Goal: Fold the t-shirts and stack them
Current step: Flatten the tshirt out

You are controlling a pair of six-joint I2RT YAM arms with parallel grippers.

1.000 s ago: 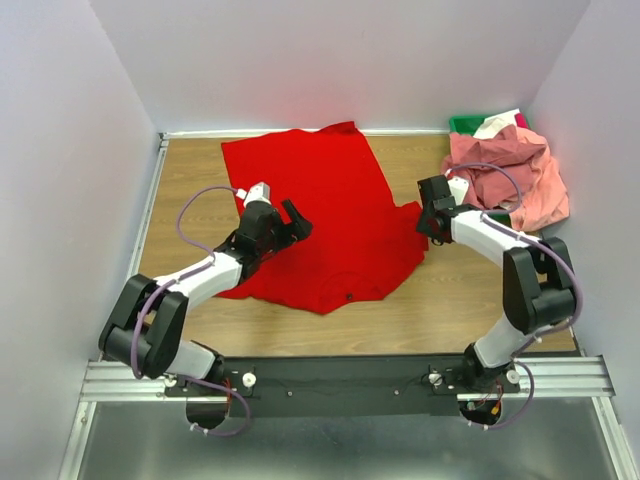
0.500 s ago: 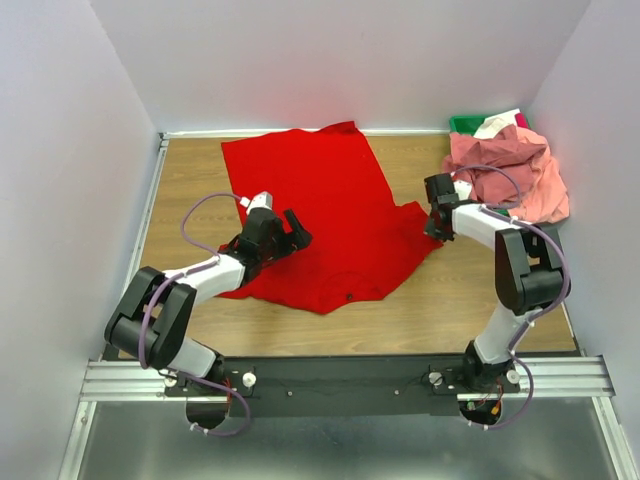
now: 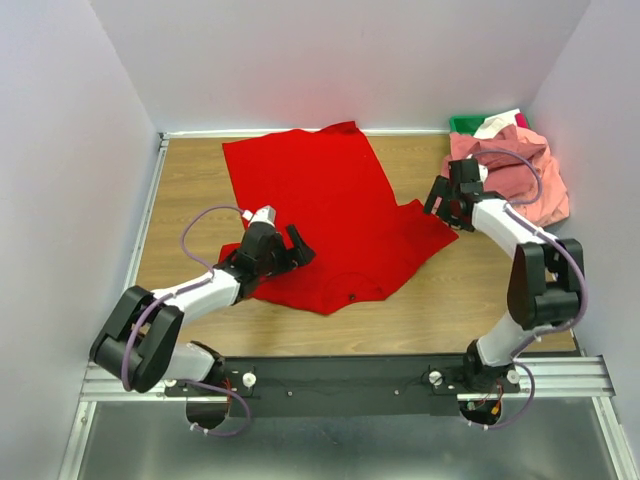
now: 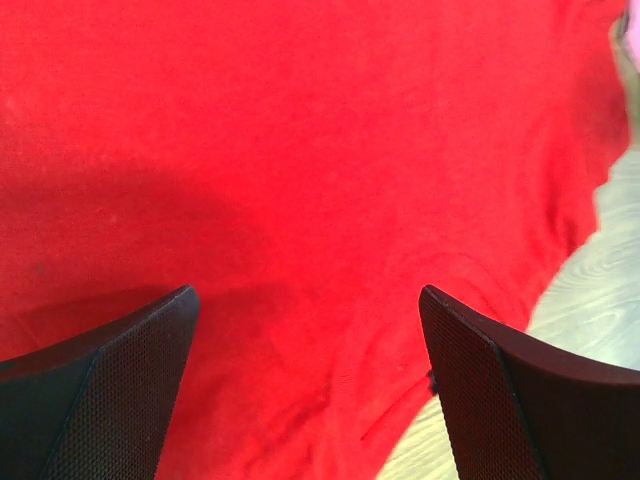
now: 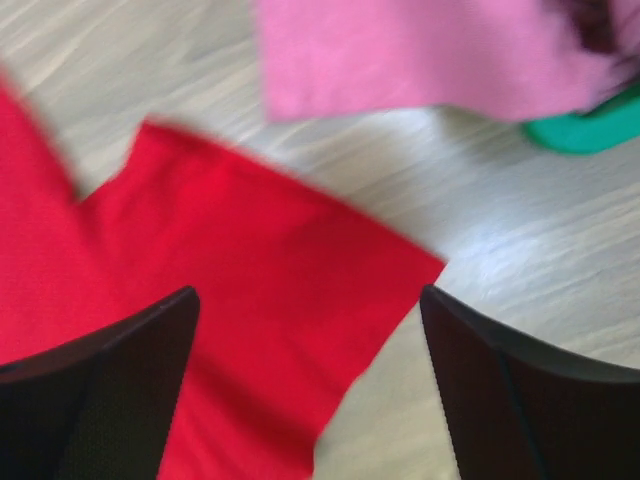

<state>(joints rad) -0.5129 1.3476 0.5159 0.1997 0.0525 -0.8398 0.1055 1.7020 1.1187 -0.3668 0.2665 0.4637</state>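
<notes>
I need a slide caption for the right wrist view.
Open right gripper over the red t-shirt sleeve; pink t-shirt and green bin beyond.

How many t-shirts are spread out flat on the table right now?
1: the red t-shirt, flat mid-table. The salmon pink t-shirts sit crumpled in a heap at the green bin, far right; how many it holds I cannot tell.

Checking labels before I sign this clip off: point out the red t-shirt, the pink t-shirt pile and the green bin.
red t-shirt (image 3: 330, 215), top external view, middle of its spread body.
pink t-shirt pile (image 3: 510, 145), top external view, upper folds of the heap.
green bin (image 3: 463, 123), top external view, exposed rear-left rim.
</notes>
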